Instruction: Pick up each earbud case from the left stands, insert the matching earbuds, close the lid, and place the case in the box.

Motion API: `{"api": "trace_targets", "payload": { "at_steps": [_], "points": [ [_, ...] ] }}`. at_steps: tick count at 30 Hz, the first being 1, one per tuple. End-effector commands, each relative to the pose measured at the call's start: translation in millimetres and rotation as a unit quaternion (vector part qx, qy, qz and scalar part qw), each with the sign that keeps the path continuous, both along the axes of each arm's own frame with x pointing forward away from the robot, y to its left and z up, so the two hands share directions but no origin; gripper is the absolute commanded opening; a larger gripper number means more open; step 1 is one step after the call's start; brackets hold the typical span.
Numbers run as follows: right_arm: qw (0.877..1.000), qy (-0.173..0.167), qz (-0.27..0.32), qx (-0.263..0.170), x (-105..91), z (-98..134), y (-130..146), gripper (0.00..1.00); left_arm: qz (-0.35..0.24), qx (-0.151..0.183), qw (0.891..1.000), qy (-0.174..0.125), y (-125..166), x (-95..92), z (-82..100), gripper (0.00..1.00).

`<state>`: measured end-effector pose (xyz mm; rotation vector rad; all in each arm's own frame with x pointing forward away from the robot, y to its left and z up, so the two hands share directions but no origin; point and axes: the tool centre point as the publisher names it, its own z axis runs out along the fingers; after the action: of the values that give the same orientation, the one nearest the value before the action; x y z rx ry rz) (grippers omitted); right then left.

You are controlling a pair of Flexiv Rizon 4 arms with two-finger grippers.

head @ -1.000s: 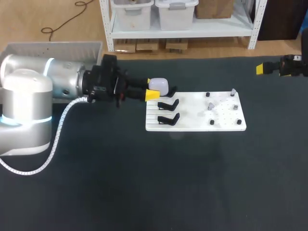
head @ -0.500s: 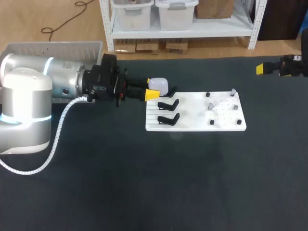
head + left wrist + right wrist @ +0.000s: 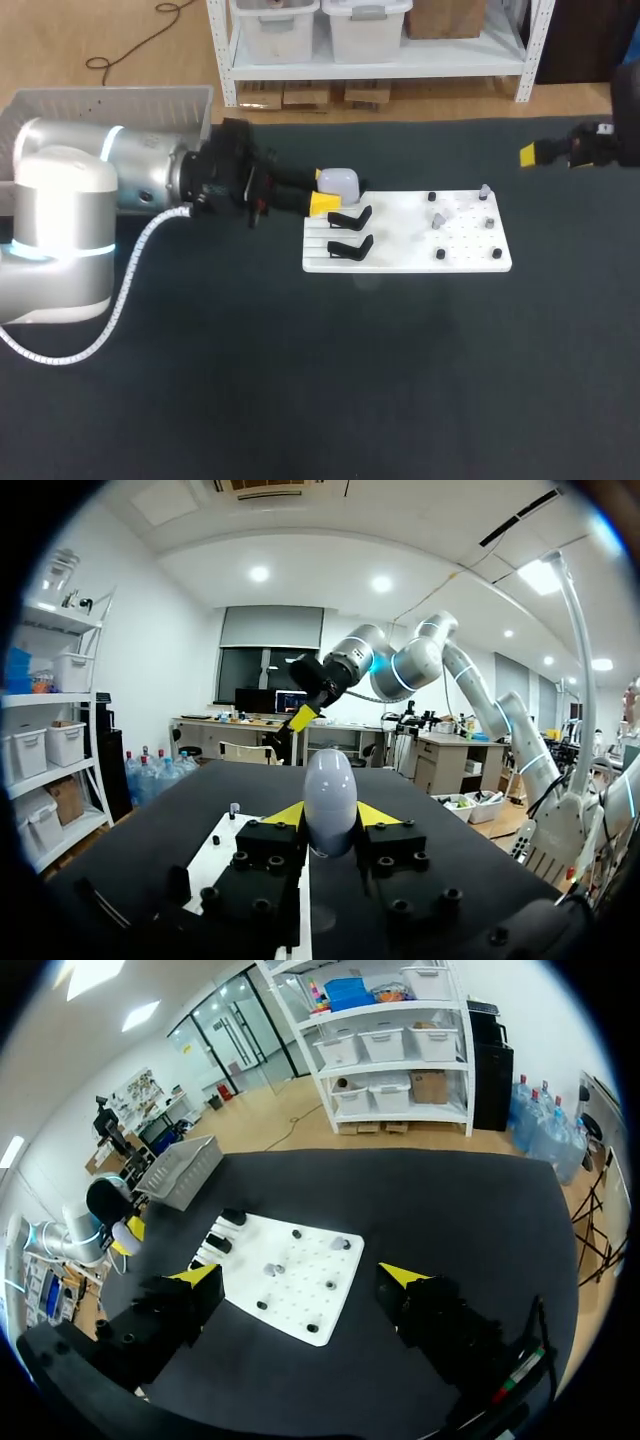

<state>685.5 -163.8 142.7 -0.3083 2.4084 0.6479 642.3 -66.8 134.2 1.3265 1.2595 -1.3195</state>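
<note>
the left gripper [image 3: 330,816] is clamping the white earbud case [image 3: 330,798] between both yellow tips, lid closed. it is holding the case at the back left corner of the white board [image 3: 460,257], just behind the two black stands [image 3: 350,217]; i cannot tell whether the case is resting on anything. small dark pegs [image 3: 440,254] are sitting on the board's right half. the right gripper [image 3: 300,1274] is hanging with its fingers spread wide and nothing between them, well apart near the table's [image 3: 300,380] far right edge. the box [image 3: 110,100] is lying behind the left arm.
</note>
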Motion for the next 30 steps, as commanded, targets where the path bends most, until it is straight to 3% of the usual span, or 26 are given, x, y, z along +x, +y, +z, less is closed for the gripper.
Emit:
{"api": "trace_targets", "payload": {
  "at_steps": [1,14,30],
  "points": [
    [1.000,-0.002,0.007,-0.003,-16.4,3.8,9.9,1.00,-0.015,-0.003,1.000,0.004,-8.1,8.0,-6.3,0.00],
    [0.996,0.010,0.089,-0.012,-48.5,-2.2,69.0,1.00,-0.035,0.003,0.999,0.005,-16.0,4.2,-16.7,0.00],
    [0.989,0.029,0.142,-0.013,-63.9,-6.4,124.2,1.00,0.002,0.011,1.000,-0.017,-12.1,4.0,-23.3,0.00]
  ]
}}
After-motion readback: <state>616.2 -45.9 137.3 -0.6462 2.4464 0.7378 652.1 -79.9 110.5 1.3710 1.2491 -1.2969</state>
